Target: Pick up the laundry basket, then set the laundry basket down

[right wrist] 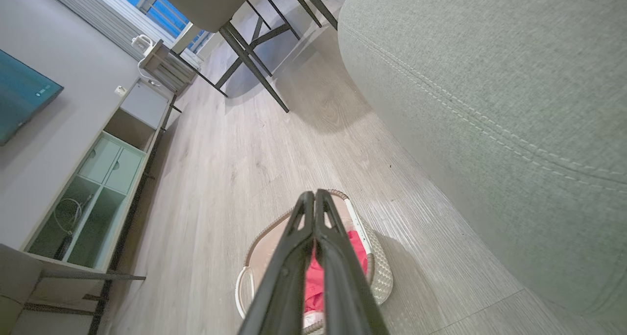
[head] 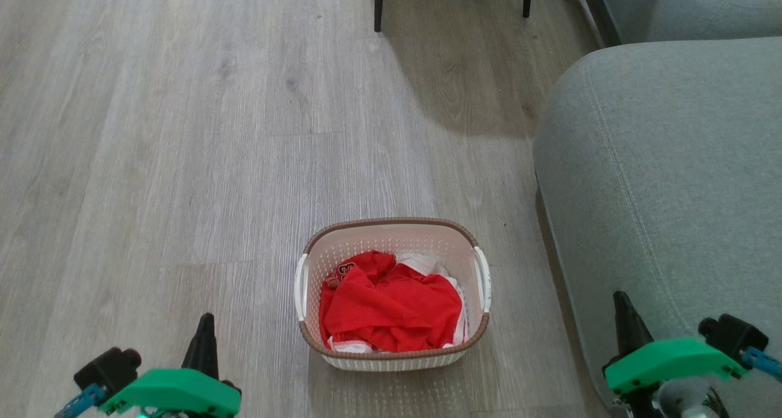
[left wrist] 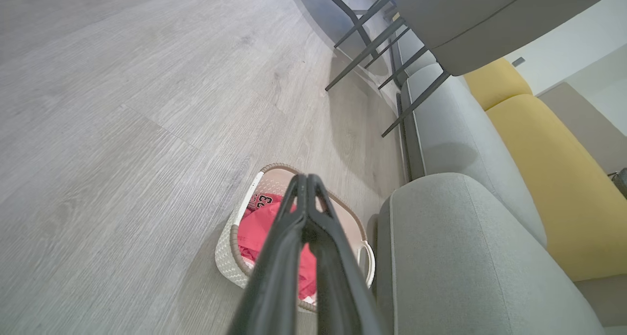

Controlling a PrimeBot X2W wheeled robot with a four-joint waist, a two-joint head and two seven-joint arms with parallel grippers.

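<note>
The laundry basket (head: 391, 359) stands on the floor (head: 183, 131), untouched.
It sits on the grey wood just beside the grey sofa (head: 660, 161), with a crumpled red garment (head: 391, 308) inside over something white. The left gripper (head: 206, 325) hangs off to its left and the right gripper (head: 623, 308) over the sofa's edge to its right. Each has its two dark fingers pressed together, gripping nothing, clear of the basket.

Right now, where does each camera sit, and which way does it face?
Head view: on the head, facing down at the laundry basket by the grey sofa; left gripper, right gripper below.
Left wrist view: left wrist, facing along its shut fingers to the basket.
Right wrist view: right wrist, along its shut fingers to the basket.
All three share basket and sofa.
</note>
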